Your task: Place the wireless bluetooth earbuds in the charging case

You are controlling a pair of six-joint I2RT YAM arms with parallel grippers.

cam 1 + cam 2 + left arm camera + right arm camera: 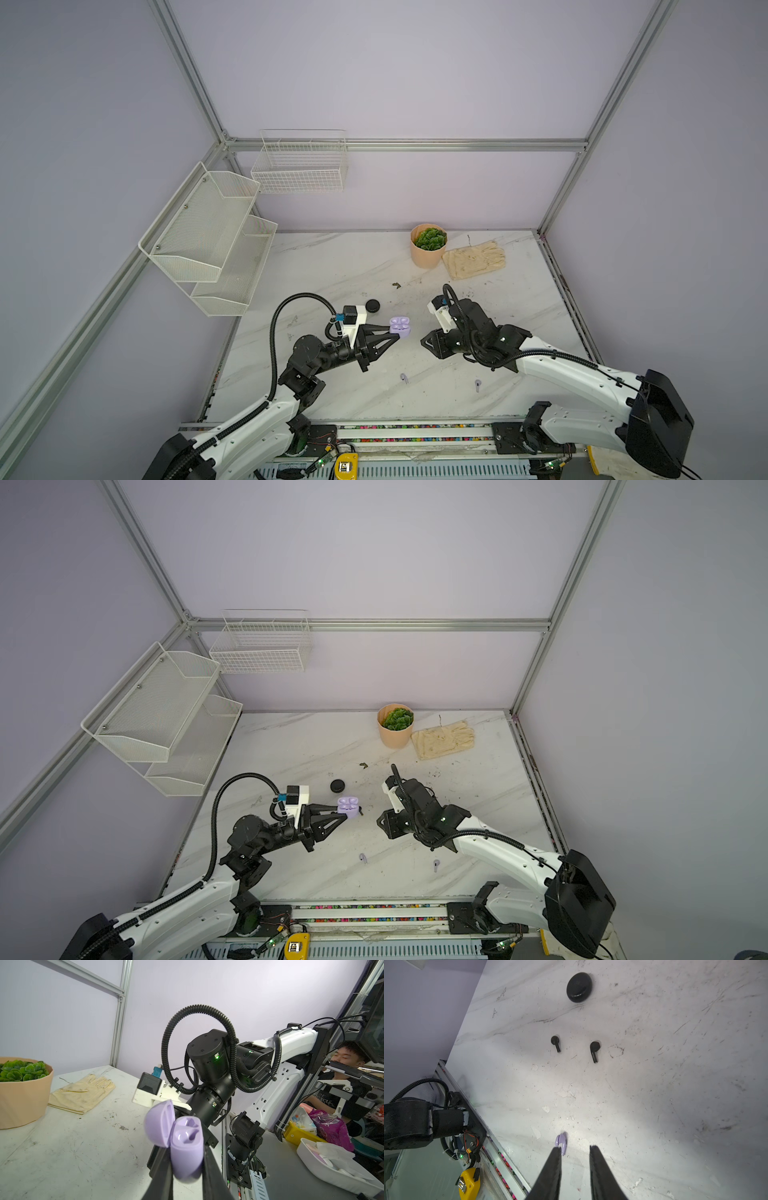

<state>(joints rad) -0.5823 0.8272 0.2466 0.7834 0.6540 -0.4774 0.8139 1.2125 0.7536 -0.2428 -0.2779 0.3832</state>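
While left pincer (186, 1152) clamps the open, empty lilac case (187, 1167), right pincer (575, 1147) narrowly parted, black case (579, 987) closed.

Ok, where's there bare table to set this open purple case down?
Barest is the back-left table, bordered by the black case, the rear wall and the plant pot. The far right, in front of the glove, is also bare. Crowded: the middle, where black earbuds lie near the black case, and the front strip with two purple earbuds.
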